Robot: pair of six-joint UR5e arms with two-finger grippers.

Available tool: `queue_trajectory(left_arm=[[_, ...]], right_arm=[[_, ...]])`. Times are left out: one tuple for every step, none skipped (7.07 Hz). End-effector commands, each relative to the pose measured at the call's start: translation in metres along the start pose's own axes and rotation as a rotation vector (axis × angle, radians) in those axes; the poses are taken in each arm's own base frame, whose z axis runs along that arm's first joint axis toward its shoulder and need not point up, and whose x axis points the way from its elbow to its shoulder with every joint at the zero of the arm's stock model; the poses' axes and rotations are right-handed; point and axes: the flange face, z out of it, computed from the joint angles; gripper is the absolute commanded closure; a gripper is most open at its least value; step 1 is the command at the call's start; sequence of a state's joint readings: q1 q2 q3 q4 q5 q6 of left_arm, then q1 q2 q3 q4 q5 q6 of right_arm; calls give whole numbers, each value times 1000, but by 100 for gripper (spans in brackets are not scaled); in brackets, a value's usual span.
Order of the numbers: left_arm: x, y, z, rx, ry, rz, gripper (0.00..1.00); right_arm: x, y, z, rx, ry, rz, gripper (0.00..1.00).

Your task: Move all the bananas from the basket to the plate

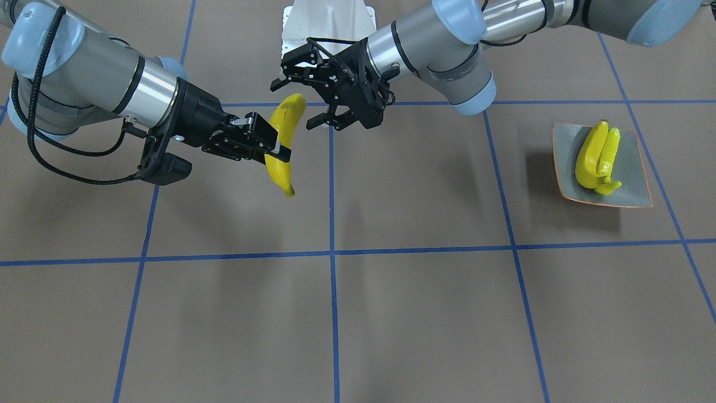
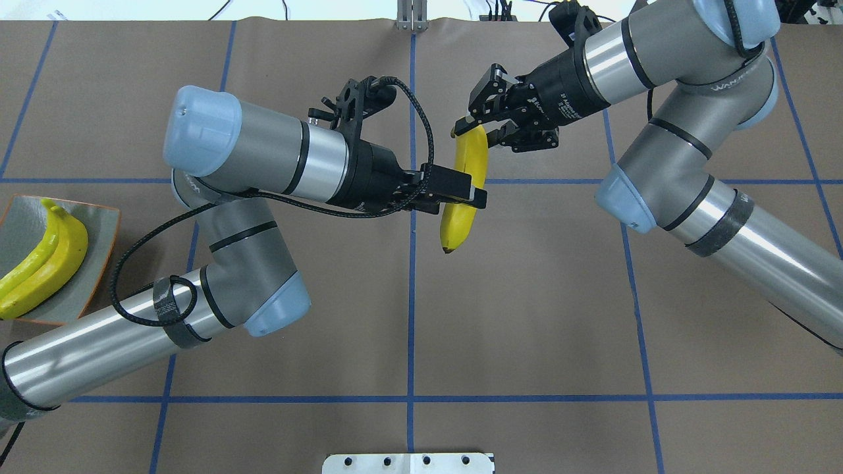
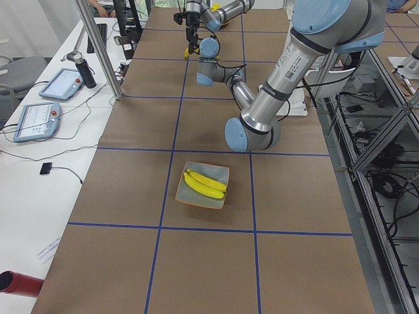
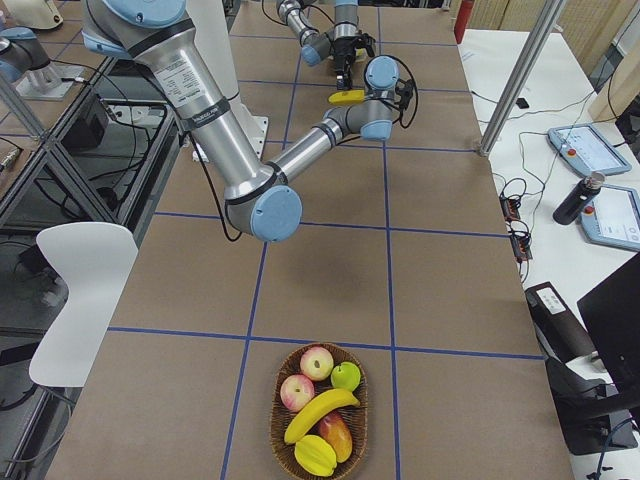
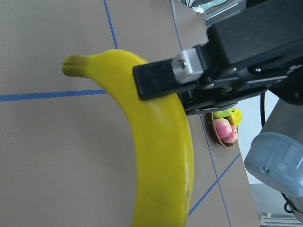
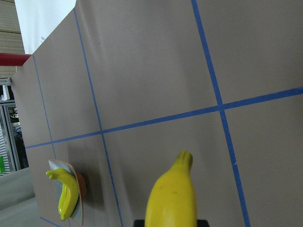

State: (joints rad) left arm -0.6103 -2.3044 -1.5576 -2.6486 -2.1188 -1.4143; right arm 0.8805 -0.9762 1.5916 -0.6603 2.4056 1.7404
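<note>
A yellow banana (image 1: 285, 129) hangs in the air above the table's middle. My right gripper (image 1: 279, 151) is shut on it toward the end far from the robot's base. My left gripper (image 1: 291, 106) is open, one finger on each side of the banana's other half (image 2: 461, 224). In the left wrist view the banana (image 5: 161, 156) fills the frame, with the right gripper's finger clamped on it. Two bananas (image 1: 593, 157) lie on the plate (image 1: 632, 162) at the table's left end. The basket (image 4: 285, 450) at the right end holds another banana (image 4: 320, 412).
Apples (image 4: 298, 392) and other fruit share the basket. Blue tape lines cross the brown table. The robot's white base (image 1: 327, 22) sits at the near edge. A side table with tablets (image 3: 62, 84) runs along the far side, and a white chair (image 4: 80, 290) stands behind the robot.
</note>
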Motion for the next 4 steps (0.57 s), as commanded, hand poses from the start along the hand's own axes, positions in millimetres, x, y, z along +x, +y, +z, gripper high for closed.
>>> queue_trajectory(left_arm=[[1, -2, 2, 13, -1, 0, 3], [3, -3, 4, 16, 0, 1, 4], [2, -4, 5, 17, -2, 0, 7], [3, -3, 5, 16, -1, 0, 17]], right_arm=[[-2, 7, 1, -13, -6, -9, 100], [-4, 15, 6, -28, -10, -18, 100], [-5, 19, 7, -34, -12, -21, 100], [-7, 21, 7, -37, -16, -25, 100]])
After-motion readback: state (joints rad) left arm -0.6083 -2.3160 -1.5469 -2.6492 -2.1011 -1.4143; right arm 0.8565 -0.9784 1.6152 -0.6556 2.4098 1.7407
